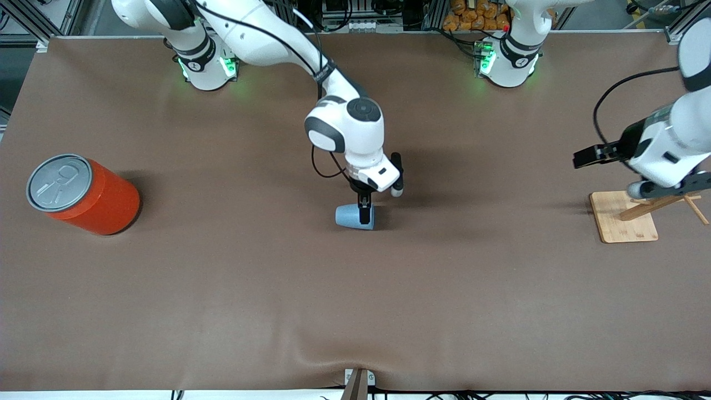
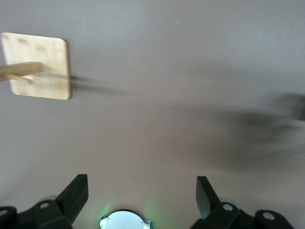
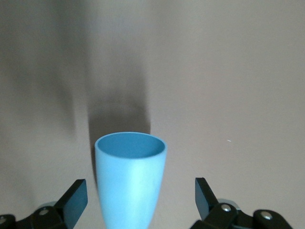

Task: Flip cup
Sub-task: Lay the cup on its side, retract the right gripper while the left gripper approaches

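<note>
The light-blue cup (image 1: 350, 216) lies on its side near the middle of the brown table (image 1: 355, 311). My right gripper (image 1: 365, 215) is in the air above the cup, reaching from the right arm's base. In the right wrist view the cup (image 3: 131, 181) lies between the two black fingers (image 3: 71, 200), with a gap on each side; its darker open mouth is turned so that the camera sees into it. The right gripper (image 3: 141, 202) is open and not touching the cup. My left gripper (image 1: 584, 157) moves through the air over the left arm's end of the table, open and empty (image 2: 142, 200).
A large orange can (image 1: 83, 194) with a grey pull-tab lid stands at the right arm's end of the table. A wooden stand on a square base (image 1: 622, 216) stands under the left arm and also shows in the left wrist view (image 2: 40, 67).
</note>
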